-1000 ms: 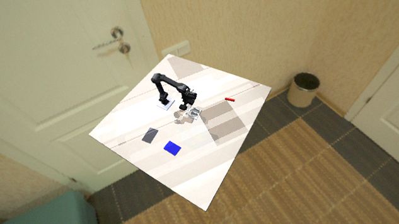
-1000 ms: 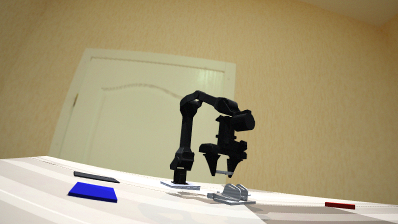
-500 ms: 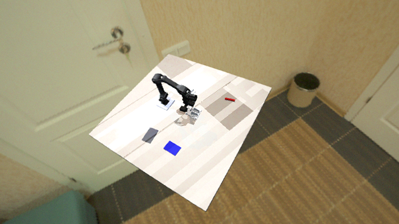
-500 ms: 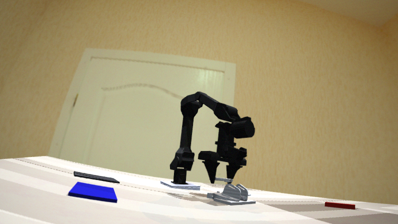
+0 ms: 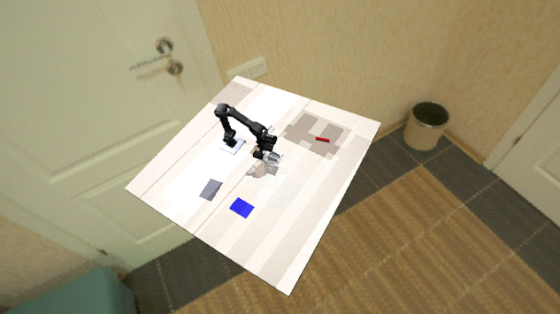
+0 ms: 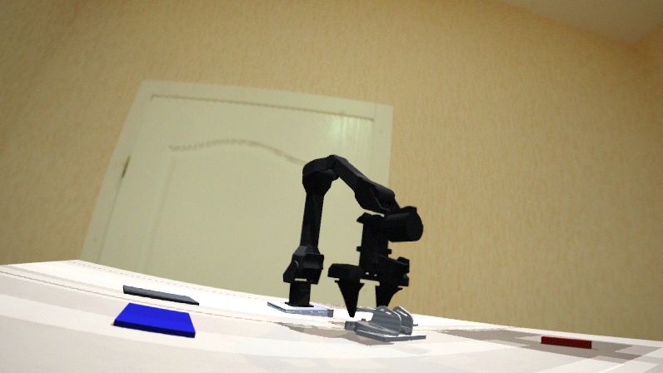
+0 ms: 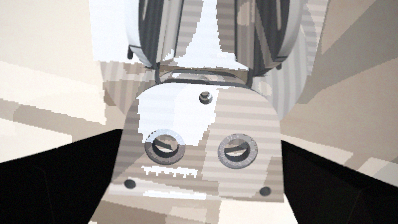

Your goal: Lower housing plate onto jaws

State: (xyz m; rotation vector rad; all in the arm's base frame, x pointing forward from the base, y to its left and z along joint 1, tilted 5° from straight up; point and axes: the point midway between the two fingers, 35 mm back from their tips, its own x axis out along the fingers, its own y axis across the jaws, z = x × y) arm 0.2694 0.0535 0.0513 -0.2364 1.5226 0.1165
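On the worktop (image 5: 284,265) (image 6: 278,354), seen from above, the black six-joint arm (image 5: 244,119) (image 6: 311,217) stands near the upper-left edge, reaching inward to the jaw assembly (image 5: 273,158) (image 6: 403,337), well inside all four edges. The parallel-jaw gripper (image 5: 266,153) (image 6: 367,310) (image 7: 200,143) points down, gripping the housing plate (image 7: 195,120) by opposite sides, probably to leave its two ringed holes free for the stubs. The blue slab (image 5: 242,207) (image 6: 154,320) lies by the lower-left edge, the red bar (image 5: 322,139) (image 6: 565,342) toward the right corner, apparently out of the way

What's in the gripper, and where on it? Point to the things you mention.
The housing plate (image 7: 200,120); the gripper (image 6: 367,310) (image 7: 200,143) grips it by its two opposite side edges, beside the pair of ringed holes.
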